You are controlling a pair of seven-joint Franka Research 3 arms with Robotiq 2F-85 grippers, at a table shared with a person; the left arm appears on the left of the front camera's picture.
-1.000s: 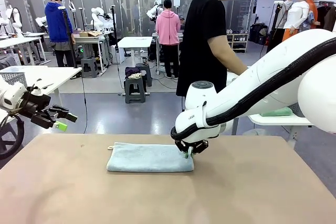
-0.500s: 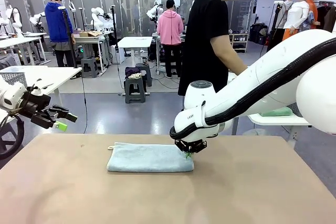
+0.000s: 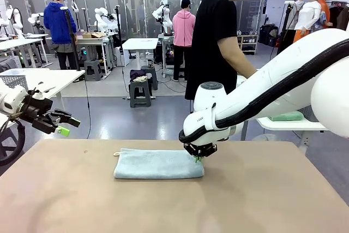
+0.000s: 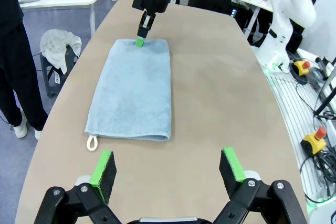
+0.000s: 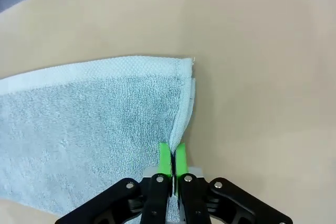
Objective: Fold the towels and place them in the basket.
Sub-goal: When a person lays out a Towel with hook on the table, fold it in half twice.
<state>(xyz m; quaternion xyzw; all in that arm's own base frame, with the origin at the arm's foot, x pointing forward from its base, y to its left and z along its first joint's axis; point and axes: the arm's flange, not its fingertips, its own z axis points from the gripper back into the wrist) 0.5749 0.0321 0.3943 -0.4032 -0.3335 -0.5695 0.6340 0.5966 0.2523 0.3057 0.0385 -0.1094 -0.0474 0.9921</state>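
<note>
1. The pale grey-blue rectangular terry towel (image 3: 158,163) lies folded and flat on the tan worktop (image 3: 262,200), near its far edge and roughly at the middle. Its long side runs left to right in the front view.
2. A small white hanging loop (image 4: 92,142) sticks out from the towel's corner on the robot's left, resting on the worktop.
3. The right claw (image 3: 197,158) points down at the towel's right short end. Its green pads (image 5: 180,160) are pressed together and pinch the hemmed edge there, near its middle.
4. The left claw (image 3: 68,126) hangs in the air off the worktop's left side, well apart from the towel. Its jaws are spread wide and hold nothing, with the green pads (image 4: 104,168) far apart in its wrist view.
5. A person in a black T-shirt (image 3: 215,36) stands beyond the far edge, turned toward a white side table (image 3: 294,125) that carries a folded green cloth (image 3: 287,116).
</note>
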